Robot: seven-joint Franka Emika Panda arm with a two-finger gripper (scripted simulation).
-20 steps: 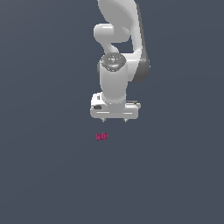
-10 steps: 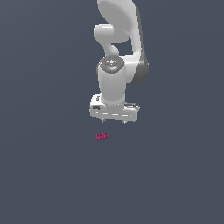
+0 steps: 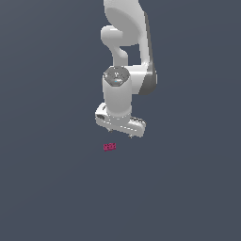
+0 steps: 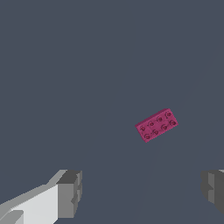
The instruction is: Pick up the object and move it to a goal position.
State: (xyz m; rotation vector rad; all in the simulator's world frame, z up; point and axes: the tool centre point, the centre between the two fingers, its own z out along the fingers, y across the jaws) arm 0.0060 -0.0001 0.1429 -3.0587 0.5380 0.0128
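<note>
Low in the wrist view, the gripper (image 4: 140, 192) shows its jaws spread wide, nothing between them. Beyond them, right of centre, the pink block (image 4: 156, 125) lies tilted on the grey surface (image 4: 65, 65), studs up. Centre frame in the exterior view, the gripper (image 3: 120, 132) hangs above the block (image 3: 109, 147), apart from it.
</note>
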